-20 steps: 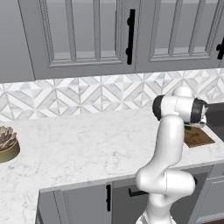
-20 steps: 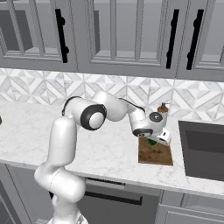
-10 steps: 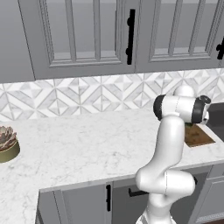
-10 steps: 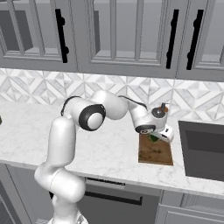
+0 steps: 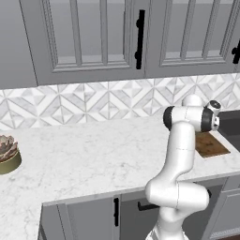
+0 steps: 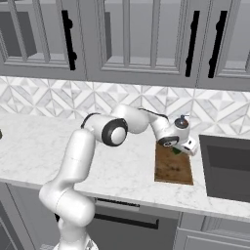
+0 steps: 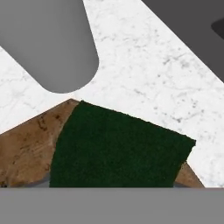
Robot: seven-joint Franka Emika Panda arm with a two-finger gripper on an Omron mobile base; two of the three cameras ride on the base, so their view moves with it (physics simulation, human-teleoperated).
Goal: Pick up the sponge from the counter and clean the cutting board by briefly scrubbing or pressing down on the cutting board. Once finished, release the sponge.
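In the right base view my gripper hangs low over the far right corner of the dark brown cutting board, shut on the sponge, of which a green edge peeks out below the hand. The hand view looks down on the sponge's dark green top, which covers the corner of the cutting board where it meets the white marble counter. I cannot tell whether the sponge touches the wood. In the left base view the cutting board lies behind my forearm.
A dark sink basin opens right of the board. A rounded grey cylinder stands over the counter near the board's corner. A potted succulent sits far left. Wall cabinets hang above the tiled backsplash.
My gripper has slid a little to the right along the board's far end with the sponge still in it. The board has stayed put.
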